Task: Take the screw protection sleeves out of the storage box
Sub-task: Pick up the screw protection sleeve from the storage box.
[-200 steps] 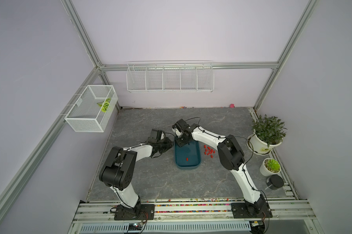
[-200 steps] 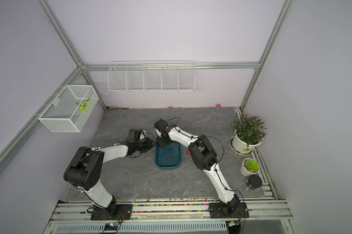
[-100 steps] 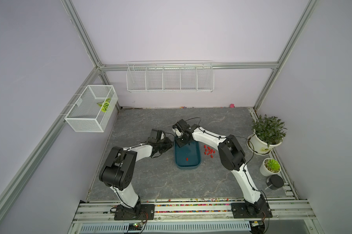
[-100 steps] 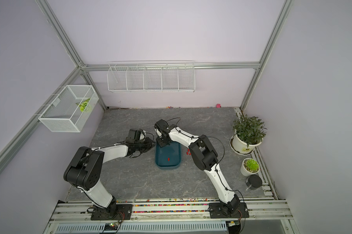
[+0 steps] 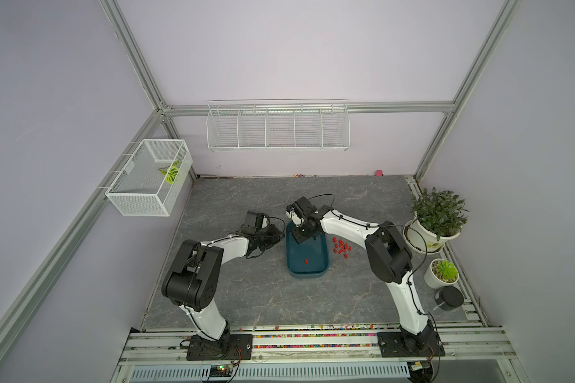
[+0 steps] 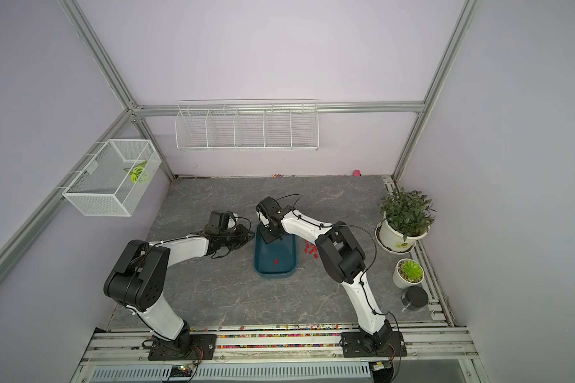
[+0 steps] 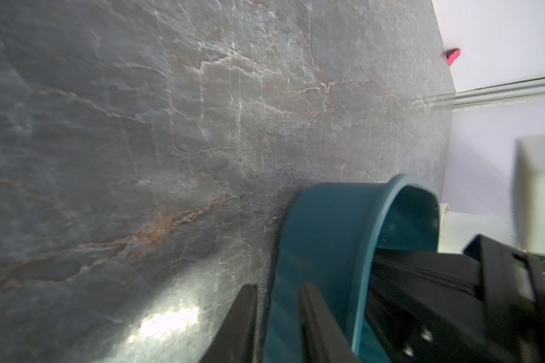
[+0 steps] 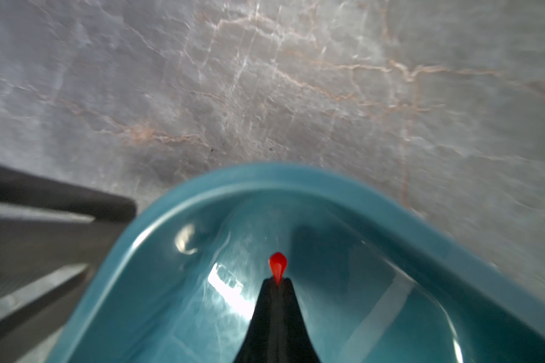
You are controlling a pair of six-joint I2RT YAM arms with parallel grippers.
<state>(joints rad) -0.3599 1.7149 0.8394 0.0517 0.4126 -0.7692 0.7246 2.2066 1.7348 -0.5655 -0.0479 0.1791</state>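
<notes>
The teal storage box [image 5: 307, 273] [image 6: 274, 273] lies mid-table. My right gripper [image 8: 277, 281] [image 5: 301, 237] is inside its far end, shut on one red screw protection sleeve [image 8: 277, 262] that sticks out past the fingertips, just above the box floor. Another sleeve [image 5: 306, 261] [image 6: 275, 262] lies on the floor nearer the front. Several sleeves [image 5: 341, 248] [image 6: 312, 249] lie heaped on the table right of the box. My left gripper [image 7: 279, 301] [image 5: 277, 233] sits low against the outside of the box wall [image 7: 321, 235] at its far left corner, jaws apart with nothing between them.
A large potted plant [image 5: 435, 212], a small succulent pot [image 5: 443, 272] and a black cylinder [image 5: 449, 297] stand along the right edge. White wire baskets [image 5: 277, 127] [image 5: 150, 179] hang on the back and left walls. A pink bit [image 5: 378, 172] lies by the back wall.
The right gripper's jaws have closed on a sleeve inside the box. The left arm stays where it was, while the right arm has shifted a little to the right.
</notes>
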